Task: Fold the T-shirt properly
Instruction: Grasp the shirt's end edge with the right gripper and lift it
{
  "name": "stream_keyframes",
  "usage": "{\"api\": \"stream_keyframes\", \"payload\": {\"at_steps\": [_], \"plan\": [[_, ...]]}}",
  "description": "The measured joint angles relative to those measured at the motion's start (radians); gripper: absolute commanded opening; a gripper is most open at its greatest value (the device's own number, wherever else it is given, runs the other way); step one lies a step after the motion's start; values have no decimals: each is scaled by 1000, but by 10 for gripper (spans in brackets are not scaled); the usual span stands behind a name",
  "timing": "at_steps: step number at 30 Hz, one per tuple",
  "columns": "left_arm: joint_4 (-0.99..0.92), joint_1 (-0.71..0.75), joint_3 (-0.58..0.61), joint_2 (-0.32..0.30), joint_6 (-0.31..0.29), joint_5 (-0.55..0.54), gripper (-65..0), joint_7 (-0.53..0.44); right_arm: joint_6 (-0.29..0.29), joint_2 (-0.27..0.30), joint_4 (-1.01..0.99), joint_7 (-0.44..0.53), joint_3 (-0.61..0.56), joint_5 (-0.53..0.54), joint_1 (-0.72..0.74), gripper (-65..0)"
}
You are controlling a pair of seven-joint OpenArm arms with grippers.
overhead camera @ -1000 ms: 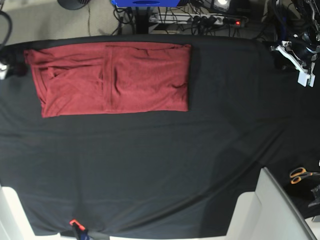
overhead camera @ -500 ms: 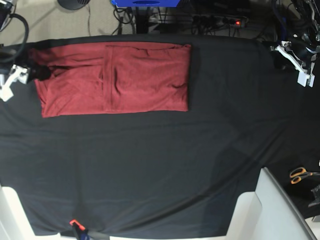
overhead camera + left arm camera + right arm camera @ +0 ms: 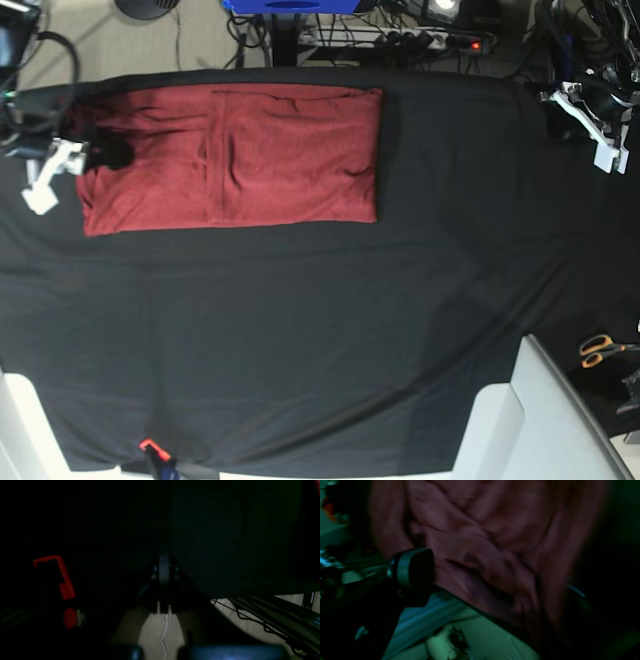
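Red knit fills your base view's upper left: the T-shirt lies folded into a flat rectangle on the black tabletop. Your right tool sits at its left edge with jaws spread wide. Your left tool hangs clenched, empty, over the far right side. The left wrist view is nearly dark. In the right wrist view, the blurred T-shirt lies just beyond one black finger.

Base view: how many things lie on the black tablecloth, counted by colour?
Red: 1, the large brick-red knit T-shirt, partly folded
Orange: 1, the orange-handled scissors near the table's edge
Total: 2
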Motion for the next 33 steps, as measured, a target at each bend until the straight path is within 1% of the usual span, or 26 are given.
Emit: {"api": "stream_keyframes", "payload": {"at_steps": [3, 6, 9, 11, 12, 14, 16, 19, 22, 24, 25, 27, 31, 33], "plan": [[0, 0, 0, -2, 0, 0, -650, 0, 4, -6, 0, -16, -12, 14, 0, -87], [0, 0, 1, 2, 0, 0, -650, 0, 7, -11, 0, -21, -58, 29, 5, -87], [0, 0, 1, 2, 0, 0, -650, 0, 7, -20, 0, -21, -66, 32, 5, -87], [0, 0, 0, 3, 0, 0, -650, 0, 7, -27, 0, -21, -67, 36, 5, -90], [0, 0, 0, 3, 0, 0, -650, 0, 7, -27, 0, -21, -73, 39, 5, -104], [0, 0, 0, 2, 0, 0, -650, 0, 7, -32, 0, -19, -75, 30, 6, -156], [0, 0, 0, 2, 0, 0, -650, 0, 6, -39, -1, -19, -77, 18, 6, -231], [0, 0, 0, 2, 0, 0, -650, 0, -1, -45, -6, -18, -82, -9, 5, -357], [0, 0, 0, 2, 0, 0, -650, 0, -5, -45, -14, -10, -84, -31, 0, -504], [0, 0, 0, 2, 0, 0, -650, 0, -11, -45, -14, -12, -84, -48, -3, -584], [0, 0, 0, 2, 0, 0, -650, 0, -12, -45, -14, -17, -84, -52, 0, -611], [0, 0, 0, 2, 0, 0, -650, 0, -13, -45, -14, -26, -87, -61, 7, -647], [0, 0, 0, 2, 0, 0, -650, 0, -13, -47, -14, -40, -90, -75, 24, -648], [0, 0, 0, 2, 0, 0, -650, 0, -16, -50, 24, -40, -91, -85, 14, -648]]}}
